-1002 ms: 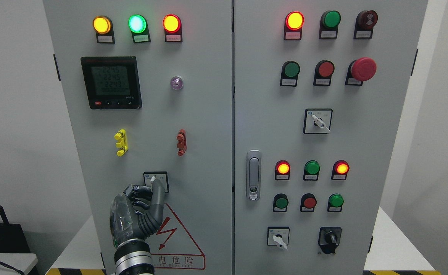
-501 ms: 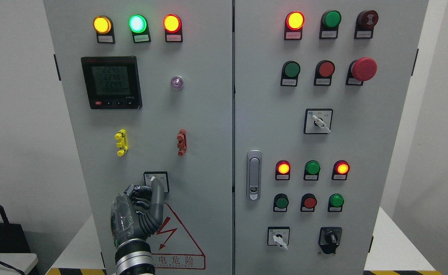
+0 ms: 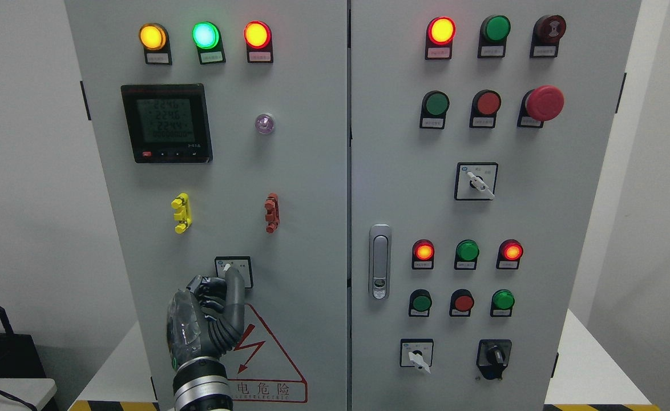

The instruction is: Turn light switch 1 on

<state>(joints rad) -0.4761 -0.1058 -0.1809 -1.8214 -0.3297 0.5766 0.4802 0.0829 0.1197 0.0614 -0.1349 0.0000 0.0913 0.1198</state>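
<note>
Fingers (image 3: 233, 285) of the left hand (image 3: 206, 319) are mostly curled in toward the palm, with one long finger stretched up so its tip lies on the small rotary switch (image 3: 233, 270) low on the cabinet's left door (image 3: 289, 188). From where I stand I cannot tell whether the curled ones grip the white knob or just press against it. That switch sits just above the red-bordered warning triangle (image 3: 266, 365) and below the yellow clip (image 3: 180, 213) and red clip (image 3: 271, 213). Higher up, the digital meter (image 3: 166, 123) glows, and three lamps (image 3: 205, 35) are lit.
</note>
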